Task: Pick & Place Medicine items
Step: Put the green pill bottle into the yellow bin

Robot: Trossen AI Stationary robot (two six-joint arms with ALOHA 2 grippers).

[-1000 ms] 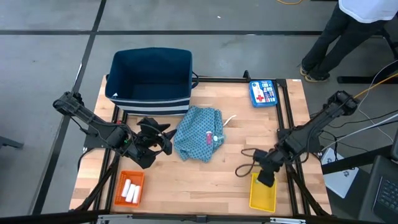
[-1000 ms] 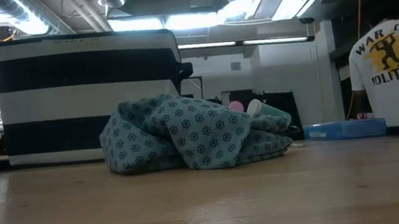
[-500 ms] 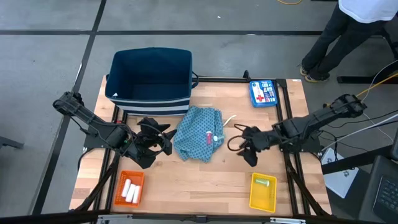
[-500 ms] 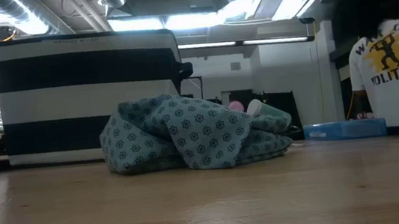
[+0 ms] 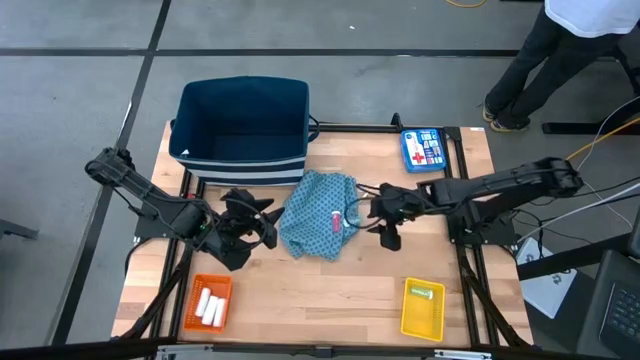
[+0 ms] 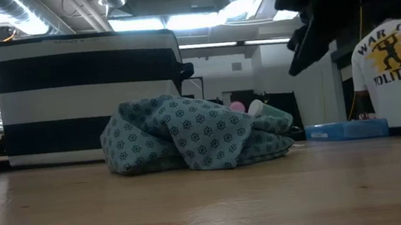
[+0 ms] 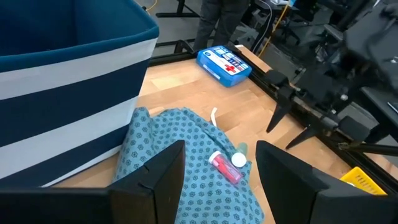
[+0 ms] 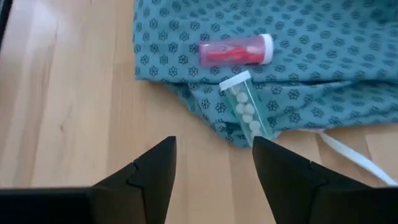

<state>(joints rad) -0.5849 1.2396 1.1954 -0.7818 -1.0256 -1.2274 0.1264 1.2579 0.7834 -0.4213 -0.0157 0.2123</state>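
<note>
Bare wood of the desk point(image 5: 330, 290) lies open across the near half, with only an orange tray point(image 5: 208, 302) of white stick-like tubes point(image 5: 209, 306) at the near left corner and a yellow tray point(image 5: 422, 309) holding a pale green piece point(image 5: 424, 292) at the near right. At the far edge stand a navy fabric bin with white stripes point(image 5: 243, 128) and a flat blue box with a red cross point(image 5: 423, 149). A crumpled teal patterned cloth point(image 5: 317, 213) fills the middle. On its right edge lie a pink-red capped vial point(image 8: 235, 50) and, just beside it, a clear green-tinted vial of white pills point(image 8: 245, 109). The right end effector point(image 5: 384, 217) hovers just beside these two, fingers apart and empty. The left end effector point(image 5: 258, 221) waits at the cloth's left side, fingers apart too.
</note>
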